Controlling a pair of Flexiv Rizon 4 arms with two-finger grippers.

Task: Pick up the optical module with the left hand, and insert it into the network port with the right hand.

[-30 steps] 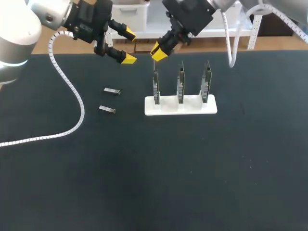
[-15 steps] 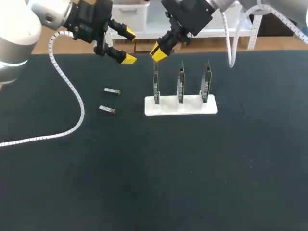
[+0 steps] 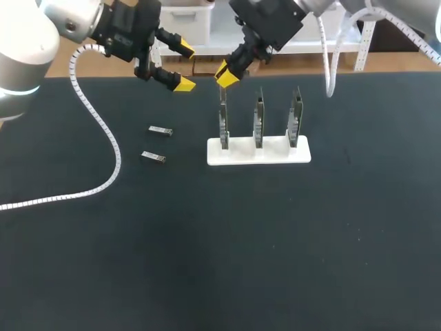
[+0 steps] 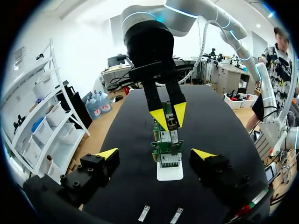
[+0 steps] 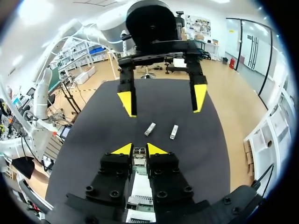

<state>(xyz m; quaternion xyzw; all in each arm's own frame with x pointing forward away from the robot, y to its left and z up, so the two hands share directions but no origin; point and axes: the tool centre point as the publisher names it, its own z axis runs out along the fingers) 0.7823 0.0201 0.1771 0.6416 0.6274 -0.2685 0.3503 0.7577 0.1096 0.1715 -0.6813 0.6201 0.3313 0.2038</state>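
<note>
Optical module, a small silvery metal bar (image 4: pixel 172 123), sits clamped between the two yellow-tipped fingers of our right pincer (image 3: pixel 226 73), which are drawn close together on it. We hold the optical module just above the top edge of the leftmost green circuit board (image 3: pixel 223 124). From the head view we cannot tell whether it touches that edge. In the right wrist view the board's top shows directly under the nearly closed tips.

That board is one of three that stand upright in a row in a white slotted plastic rack (image 3: pixel 238 156) on the black tabletop (image 3: pixel 275 241). The middle green board (image 3: pixel 258 121) and the right green board (image 3: pixel 295 117) stand free of both arms.

Our left pincer (image 3: pixel 185 66) hangs over the far part of the tabletop, beside the right one and apart from it. Its fingers are spread wide with nothing between them. In the left wrist view they frame the rack and the right pincer ahead.

Two more small silvery modules lie flat on the tabletop, near each other and well apart from the rack: a far spare module (image 3: pixel 160 130) and a near spare module (image 3: pixel 153 157). Neither pincer touches them.

A white coiled cable (image 3: pixel 103 124) runs down from our left arm and curves across the tabletop.
</note>
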